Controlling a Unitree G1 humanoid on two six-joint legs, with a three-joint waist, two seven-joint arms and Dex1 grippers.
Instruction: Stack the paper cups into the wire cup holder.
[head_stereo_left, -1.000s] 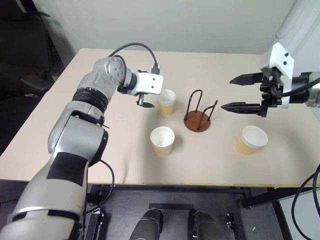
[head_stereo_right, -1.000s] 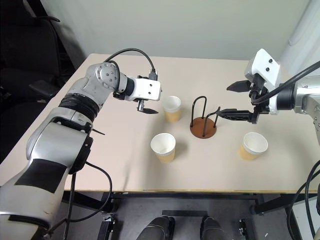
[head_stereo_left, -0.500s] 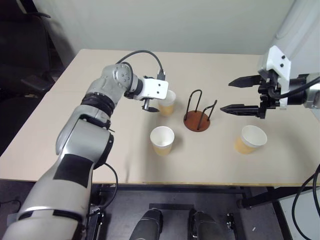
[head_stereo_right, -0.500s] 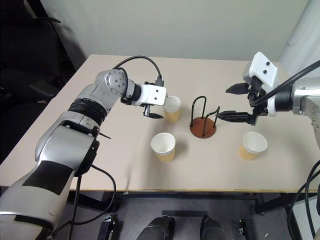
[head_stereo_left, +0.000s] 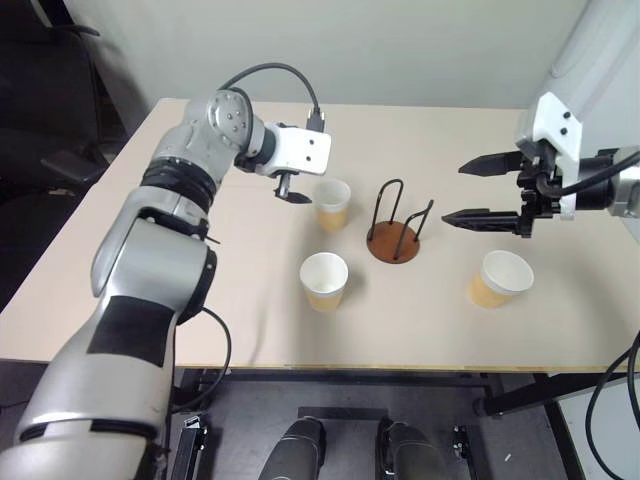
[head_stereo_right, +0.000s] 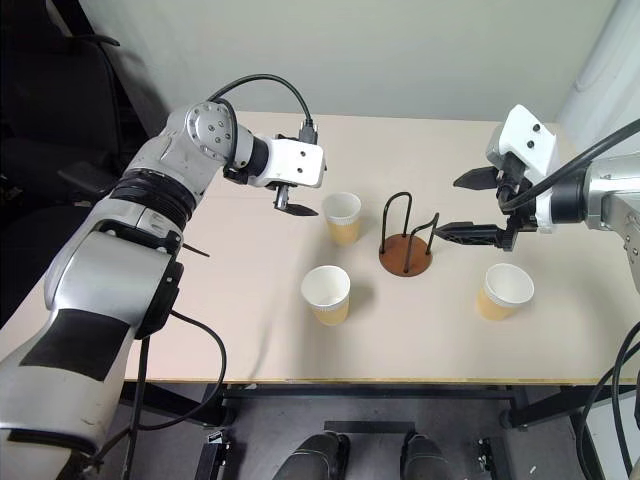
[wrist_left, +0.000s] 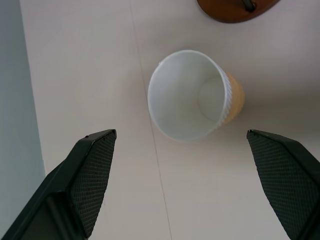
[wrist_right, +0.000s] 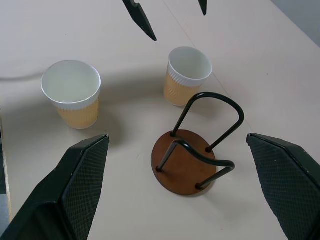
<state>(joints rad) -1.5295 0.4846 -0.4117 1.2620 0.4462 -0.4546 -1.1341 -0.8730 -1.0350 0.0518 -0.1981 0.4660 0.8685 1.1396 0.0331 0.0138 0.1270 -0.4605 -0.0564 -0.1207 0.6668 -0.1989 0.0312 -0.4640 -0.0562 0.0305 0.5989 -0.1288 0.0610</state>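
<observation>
On the table (head_stereo_left: 250, 300), three empty paper cups (head_stereo_left: 325, 281) — wire cup holder (head_stereo_left: 394, 232) empty, both end effectors spread apart.

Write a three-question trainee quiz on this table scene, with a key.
1. How many paper cups stand on the table?
2. True or false: a cup already sits inside the wire cup holder.
3. The left gripper is: A) shut on a cup, B) open beside the far cup, C) inside the holder.

Key: 1. Three. 2. False, it is empty. 3. B.
</observation>
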